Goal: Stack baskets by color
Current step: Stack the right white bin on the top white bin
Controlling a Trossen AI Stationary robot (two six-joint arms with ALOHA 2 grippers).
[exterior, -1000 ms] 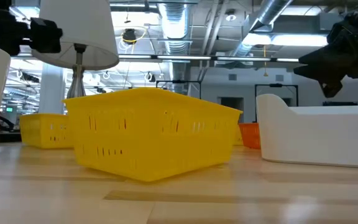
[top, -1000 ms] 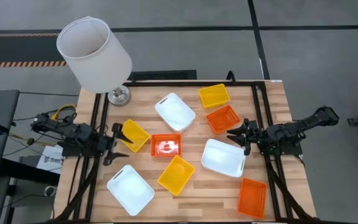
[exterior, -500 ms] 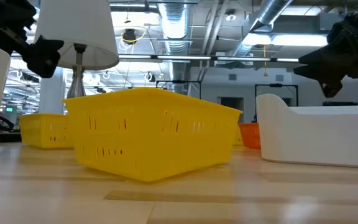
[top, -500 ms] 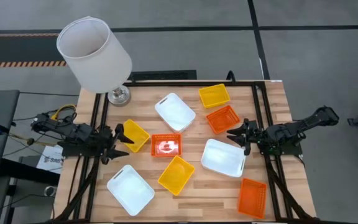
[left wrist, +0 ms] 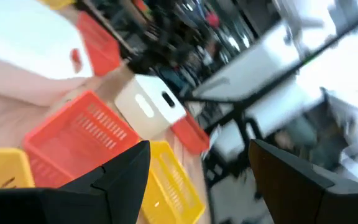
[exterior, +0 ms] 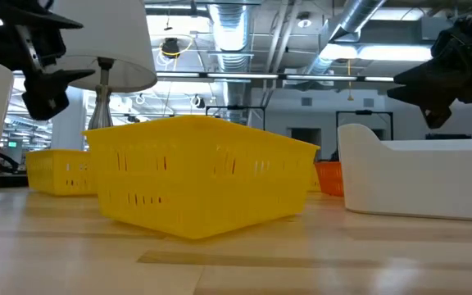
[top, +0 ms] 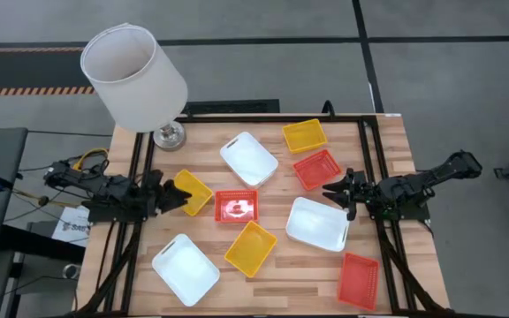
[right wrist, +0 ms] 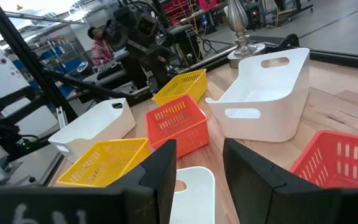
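Nine baskets lie scattered, unstacked, on the counter [top: 387, 141]; left gripper [top: 164, 199] open beside a yellow basket [top: 191, 192], right gripper [top: 341, 193] open, empty, above a white basket [top: 318, 223].

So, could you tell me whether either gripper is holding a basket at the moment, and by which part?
Nothing is held. The left gripper hangs open beside a yellow basket; the right gripper hangs open beside a white basket, jaws apart and empty.
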